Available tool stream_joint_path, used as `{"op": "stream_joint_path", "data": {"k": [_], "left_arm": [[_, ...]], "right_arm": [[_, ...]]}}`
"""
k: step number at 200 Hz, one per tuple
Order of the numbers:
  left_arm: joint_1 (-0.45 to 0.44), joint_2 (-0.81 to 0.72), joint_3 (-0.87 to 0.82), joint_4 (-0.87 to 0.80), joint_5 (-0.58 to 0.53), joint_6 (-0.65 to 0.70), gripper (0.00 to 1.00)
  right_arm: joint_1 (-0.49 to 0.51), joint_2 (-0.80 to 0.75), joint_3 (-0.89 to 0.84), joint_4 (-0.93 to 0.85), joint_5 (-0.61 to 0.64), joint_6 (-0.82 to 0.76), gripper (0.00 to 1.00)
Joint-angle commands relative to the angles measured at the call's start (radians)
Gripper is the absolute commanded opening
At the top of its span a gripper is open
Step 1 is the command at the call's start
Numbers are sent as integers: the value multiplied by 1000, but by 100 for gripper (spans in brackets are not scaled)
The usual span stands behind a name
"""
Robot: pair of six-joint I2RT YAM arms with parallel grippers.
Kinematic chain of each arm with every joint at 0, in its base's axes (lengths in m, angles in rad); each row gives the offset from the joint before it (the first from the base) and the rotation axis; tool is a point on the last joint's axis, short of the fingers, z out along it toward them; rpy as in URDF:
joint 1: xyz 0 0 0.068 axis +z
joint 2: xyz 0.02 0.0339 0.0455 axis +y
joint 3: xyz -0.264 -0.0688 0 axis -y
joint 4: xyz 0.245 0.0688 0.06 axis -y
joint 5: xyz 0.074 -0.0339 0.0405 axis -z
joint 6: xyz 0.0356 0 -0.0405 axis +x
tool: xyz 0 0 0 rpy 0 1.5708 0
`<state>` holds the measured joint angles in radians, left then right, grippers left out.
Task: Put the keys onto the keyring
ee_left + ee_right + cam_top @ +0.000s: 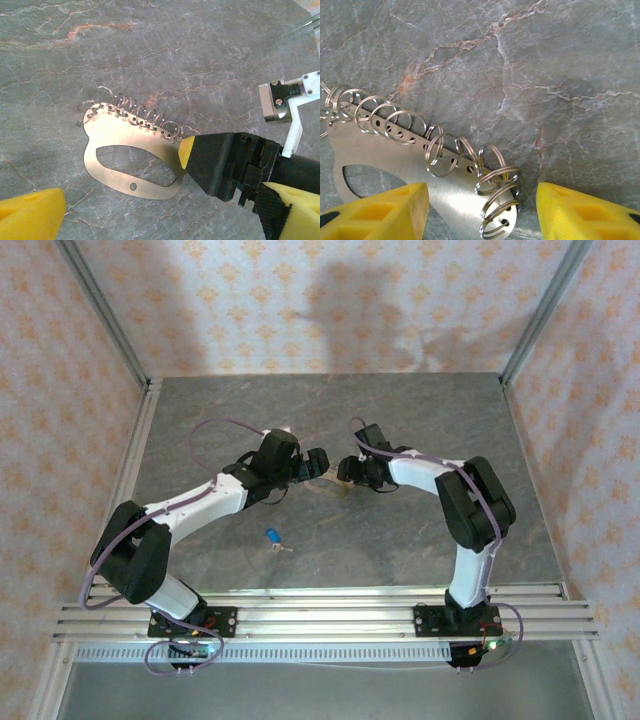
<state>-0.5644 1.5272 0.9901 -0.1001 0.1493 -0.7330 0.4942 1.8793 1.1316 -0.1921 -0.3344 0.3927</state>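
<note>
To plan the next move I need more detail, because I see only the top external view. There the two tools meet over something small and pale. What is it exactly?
Observer: In the left wrist view it is a flat metal plate with an oval cut-out; a row of split rings hangs through holes along one edge.
Operator: Is the right tool closed on it?
Observer: No. In the right wrist view it is open, its yellow fingertips on either side of the plate's ringed end.
Operator: And the left tool?
Observer: Open too; its yellow pads stand wide apart, and neither touches the plate.
</note>
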Motion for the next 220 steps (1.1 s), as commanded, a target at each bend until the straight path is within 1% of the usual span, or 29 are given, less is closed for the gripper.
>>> {"op": "stream_joint_path", "data": {"k": [1, 55, 101, 116, 133, 145, 174, 220], "left_arm": [[-13, 2, 35, 2, -17, 1, 99], [-19, 2, 35, 3, -21, -1, 99], [-24, -3, 35, 2, -24, 0, 99], [-23, -4, 35, 0, -24, 1, 99], [-23, -7, 35, -2, -25, 1, 99], [-23, -9, 35, -1, -25, 3, 99], [-25, -6, 33, 3, -24, 0, 99], [-31, -4, 36, 3, -28, -2, 99]], "right_arm": [[17, -34, -38, 20, -90, 29, 58], [48, -84, -89, 26, -102, 41, 56], [95, -135, -124, 32, -115, 60, 56], [99, -161, -127, 18, -98, 51, 56], [93, -188, -127, -20, -24, 23, 56], [74, -193, -124, -43, 5, 8, 56], [13, -170, -117, -53, 21, -9, 57], [0, -76, -47, -58, 25, -28, 57]]}}
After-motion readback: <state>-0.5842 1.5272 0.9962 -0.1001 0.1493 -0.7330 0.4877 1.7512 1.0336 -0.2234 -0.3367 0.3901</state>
